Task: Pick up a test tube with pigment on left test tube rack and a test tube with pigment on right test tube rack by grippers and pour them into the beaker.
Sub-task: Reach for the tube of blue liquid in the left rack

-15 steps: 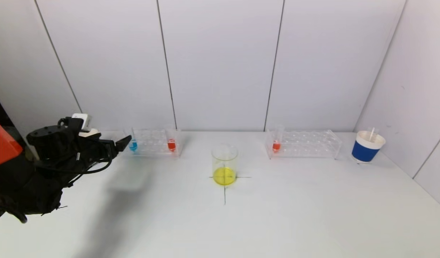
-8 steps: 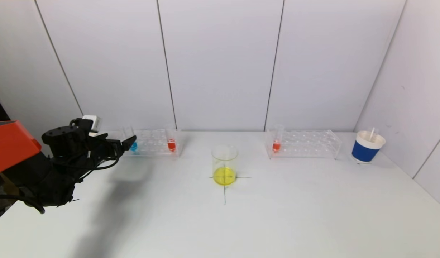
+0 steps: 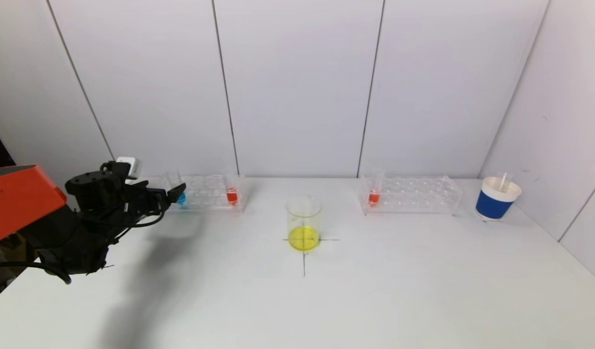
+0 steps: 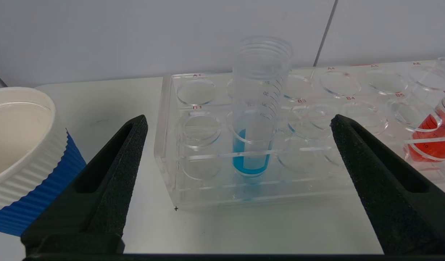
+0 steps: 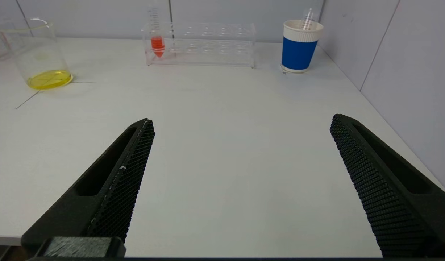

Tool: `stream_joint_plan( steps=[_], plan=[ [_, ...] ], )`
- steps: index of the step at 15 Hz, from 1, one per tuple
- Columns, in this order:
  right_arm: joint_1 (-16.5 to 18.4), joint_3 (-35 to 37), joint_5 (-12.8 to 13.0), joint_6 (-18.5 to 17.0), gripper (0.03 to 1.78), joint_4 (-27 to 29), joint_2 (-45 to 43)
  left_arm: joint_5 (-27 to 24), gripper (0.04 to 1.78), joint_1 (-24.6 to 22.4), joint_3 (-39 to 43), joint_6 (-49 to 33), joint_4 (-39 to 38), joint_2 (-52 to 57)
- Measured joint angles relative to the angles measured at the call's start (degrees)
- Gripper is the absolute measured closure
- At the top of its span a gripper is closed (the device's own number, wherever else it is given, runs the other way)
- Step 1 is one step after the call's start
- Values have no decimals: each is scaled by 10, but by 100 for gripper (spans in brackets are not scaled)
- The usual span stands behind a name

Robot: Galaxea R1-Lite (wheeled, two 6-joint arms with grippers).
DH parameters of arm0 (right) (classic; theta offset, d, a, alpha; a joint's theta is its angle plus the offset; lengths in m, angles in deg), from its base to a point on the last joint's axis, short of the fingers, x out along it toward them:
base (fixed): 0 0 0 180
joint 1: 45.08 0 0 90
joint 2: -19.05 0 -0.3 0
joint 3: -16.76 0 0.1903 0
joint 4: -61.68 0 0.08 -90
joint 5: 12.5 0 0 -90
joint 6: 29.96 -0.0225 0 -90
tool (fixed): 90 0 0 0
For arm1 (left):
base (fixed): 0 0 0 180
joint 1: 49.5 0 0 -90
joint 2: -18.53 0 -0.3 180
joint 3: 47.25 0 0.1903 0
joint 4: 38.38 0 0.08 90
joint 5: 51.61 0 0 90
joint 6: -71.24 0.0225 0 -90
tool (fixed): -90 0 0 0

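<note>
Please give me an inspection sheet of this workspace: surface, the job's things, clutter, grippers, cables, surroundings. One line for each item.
Surface: white table with a black cross mark under the beaker.
Job's things: beaker with yellow liquid at centre; left rack holds a blue tube and a red tube; right rack holds one red tube.
Clutter: blue paper cup beside the right rack; another ribbed blue cup beside the left rack.
Grippers: left gripper open, lined up before the blue tube, not touching; right gripper open, parked over bare table.
Cables: black cables on the left arm.
Surroundings: white panel walls.
</note>
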Motion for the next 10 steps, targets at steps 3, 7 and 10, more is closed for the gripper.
stream_joint_plan(
  steps=[3, 7, 10],
  plan=[
    [0, 0, 0, 0, 5, 0, 0, -1, 6, 0, -9, 1, 1, -4],
    [0, 0, 0, 0, 5, 0, 0, -1, 6, 1, -31, 4, 9, -10],
    [0, 0, 0, 0, 5, 0, 0, -1, 6, 3, -45, 5, 9, -17]
  ],
)
